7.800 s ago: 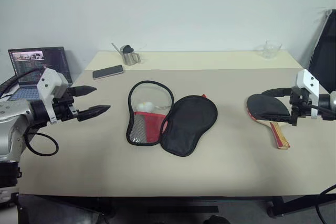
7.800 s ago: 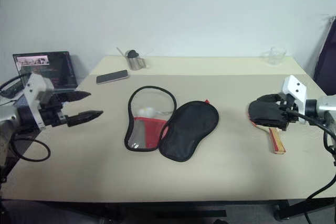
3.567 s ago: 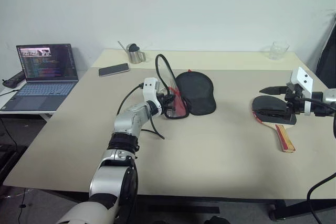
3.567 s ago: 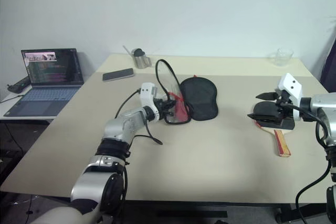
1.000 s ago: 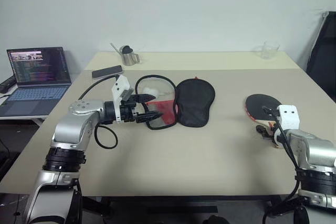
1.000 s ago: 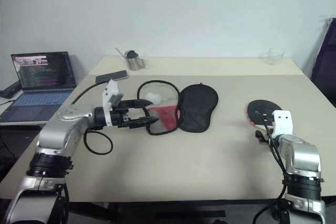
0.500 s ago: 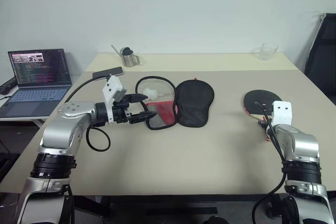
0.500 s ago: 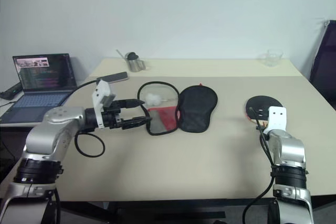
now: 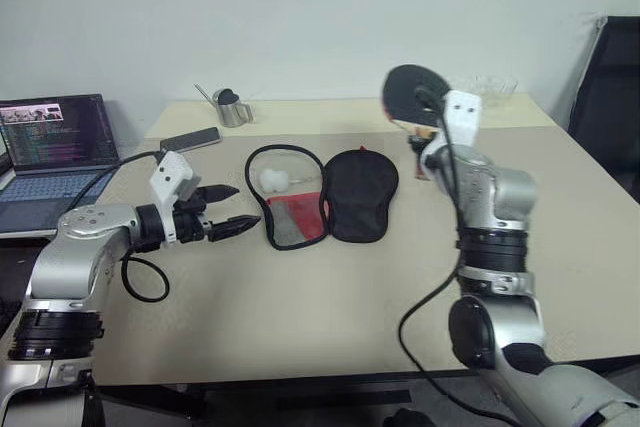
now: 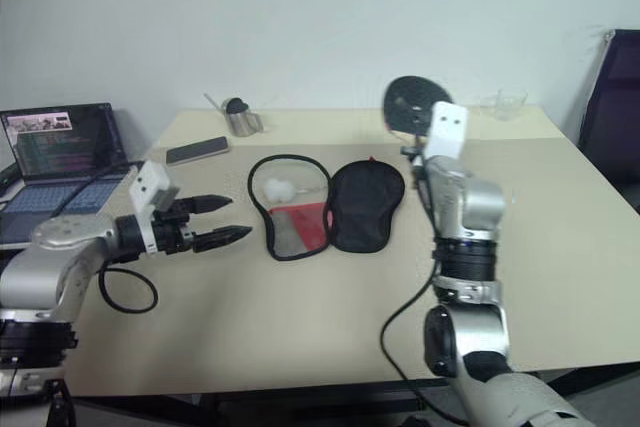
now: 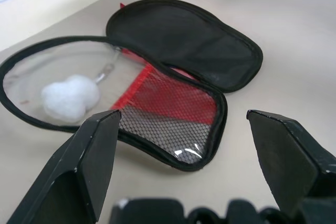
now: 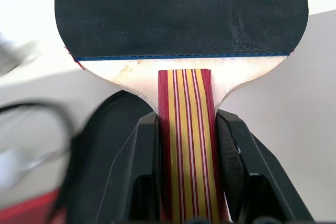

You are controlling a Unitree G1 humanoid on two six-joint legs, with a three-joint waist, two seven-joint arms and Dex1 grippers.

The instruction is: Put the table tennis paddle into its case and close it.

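The right pincer (image 12: pixel 185 129) clenches the table tennis paddle (image 12: pixel 181 14) by its handle (blade free for insertion); the left pincer (image 11: pixel 184 145), released, faces the case (image 11: pixel 157 77) lying unzipped on the bench (image 9: pixel 330 297).

Right tool (image 12: pixel 184 182) raised, clamped; left tool (image 9: pixel 232 217) low, fingers spread.

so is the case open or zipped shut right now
Open. The case lies spread flat on the table, its black flap folded to one side, with the clear panel, the mesh pocket and a small white lump exposed.

Open case (image 9: pixel 322 195) mid-table (image 9: pixel 330 287), paddle (image 9: pixel 410 93) above its right side
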